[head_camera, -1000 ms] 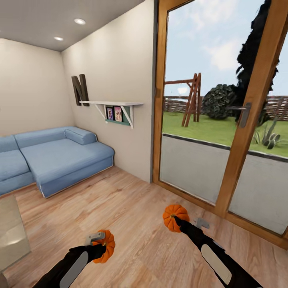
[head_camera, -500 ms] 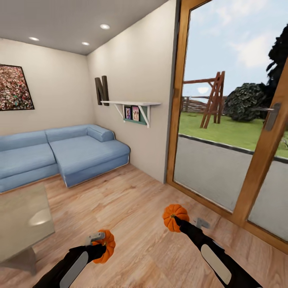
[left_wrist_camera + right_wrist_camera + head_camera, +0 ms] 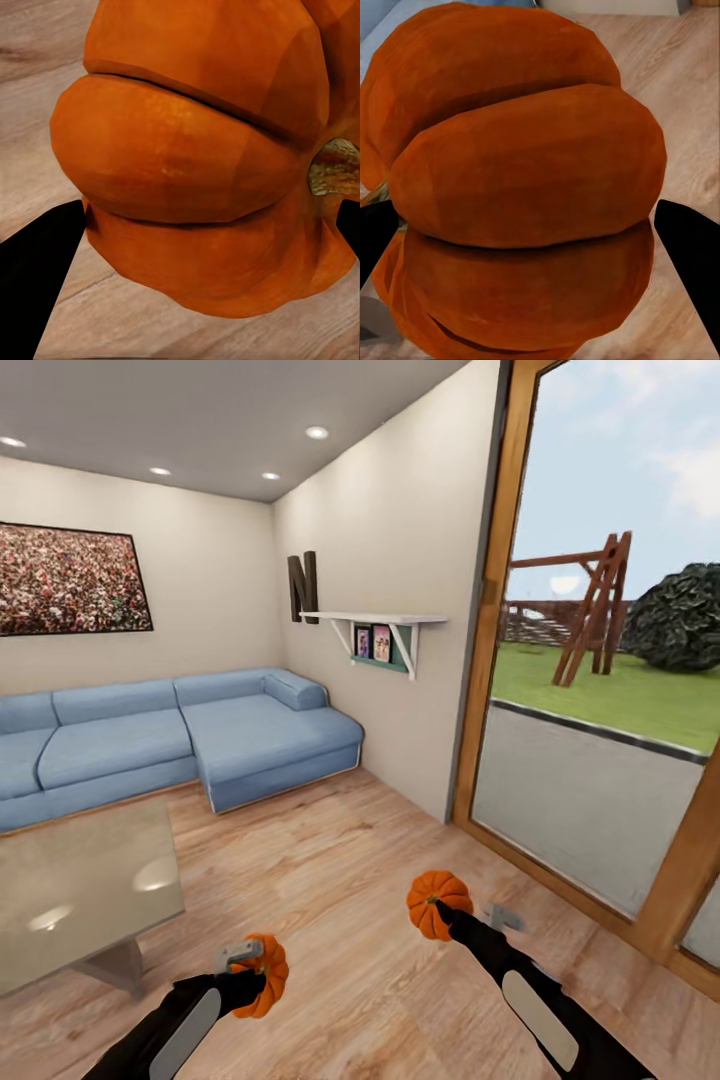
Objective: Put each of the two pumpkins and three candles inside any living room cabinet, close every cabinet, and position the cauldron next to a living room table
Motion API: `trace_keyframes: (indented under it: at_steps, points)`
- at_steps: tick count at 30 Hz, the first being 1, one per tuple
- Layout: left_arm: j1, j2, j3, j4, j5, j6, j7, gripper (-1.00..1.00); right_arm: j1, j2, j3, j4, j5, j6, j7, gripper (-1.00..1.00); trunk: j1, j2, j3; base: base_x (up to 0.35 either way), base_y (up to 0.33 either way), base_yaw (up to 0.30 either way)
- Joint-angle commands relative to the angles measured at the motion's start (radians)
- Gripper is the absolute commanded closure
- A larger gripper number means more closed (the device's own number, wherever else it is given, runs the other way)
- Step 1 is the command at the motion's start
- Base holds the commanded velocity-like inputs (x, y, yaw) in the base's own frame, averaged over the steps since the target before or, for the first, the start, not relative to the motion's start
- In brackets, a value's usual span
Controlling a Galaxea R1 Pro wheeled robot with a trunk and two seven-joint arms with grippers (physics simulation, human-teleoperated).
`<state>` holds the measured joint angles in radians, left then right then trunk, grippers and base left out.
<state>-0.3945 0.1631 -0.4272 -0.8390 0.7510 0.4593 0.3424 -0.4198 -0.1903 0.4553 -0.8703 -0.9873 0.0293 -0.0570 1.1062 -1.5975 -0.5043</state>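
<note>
- Head view: the left gripper (image 3: pixel 252 970) is clenched on a pumpkin (image 3: pixel 266 975), carried low over the wooden floor (image 3: pixel 340 880); the right gripper (image 3: pixel 440 910) grasps the other pumpkin (image 3: pixel 437 902) a little higher and farther forward. Both are held clear of the floor and well apart from each other, which I judge is so they can travel together without knocking into anything.
- Head view, the room: a glass tabletop (image 3: pixel 80 890) stands at the left, a blue sofa (image 3: pixel 170 735) sits against the far wall under a framed picture (image 3: pixel 70 578), and a wall shelf (image 3: pixel 380 630) hangs by the glass door (image 3: pixel 600 740) at the right. The cabinet, the candles and the cauldron are not among what I can make out here, so the robot looks to be on its way with the load.
- Left wrist view: the pumpkin (image 3: pixel 202 165) sits right against the camera, its pale stem (image 3: pixel 334 166) turned sideways. Dark fingers (image 3: pixel 37 262) press in at either flank, so the hold is across the ribs, a sensible grip on a round body.
- Right wrist view: the second pumpkin (image 3: pixel 525 187) fills the space between the black fingers (image 3: pixel 690 247), which close on its sides; floor boards show beyond it.
- Judgement: the pumpkin stage is midway, both fruits picked up but neither yet inside a cabinet; candles, closing up and the cauldron remain.
</note>
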Motion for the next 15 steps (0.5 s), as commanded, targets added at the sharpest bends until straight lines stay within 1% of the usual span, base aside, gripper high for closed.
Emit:
trace_keyframes:
  at_steps: [1, 7, 15]
  points:
    - [-0.001, 0.001, -0.005, -0.002, 0.01, 0.001, 0.01, 1.0, 0.0, -0.001, 0.003, -0.003, -0.007, 0.001, -0.006, 1.0, 0.0, -0.001, -0.001, -0.005, -0.121, 0.288]
    - [-0.001, 0.001, -0.006, -0.002, 0.01, 0.001, 0.01, 1.0, 0.0, -0.001, 0.004, -0.003, -0.007, 0.001, -0.006, 1.0, 0.0, -0.001, -0.001, -0.001, -0.109, 0.288]
    - [-0.001, 0.001, -0.008, -0.002, 0.011, 0.001, 0.01, 1.0, 0.0, -0.001, 0.004, -0.002, -0.007, 0.001, -0.006, 1.0, 0.0, -0.001, -0.001, 0.0, -0.009, 0.288]
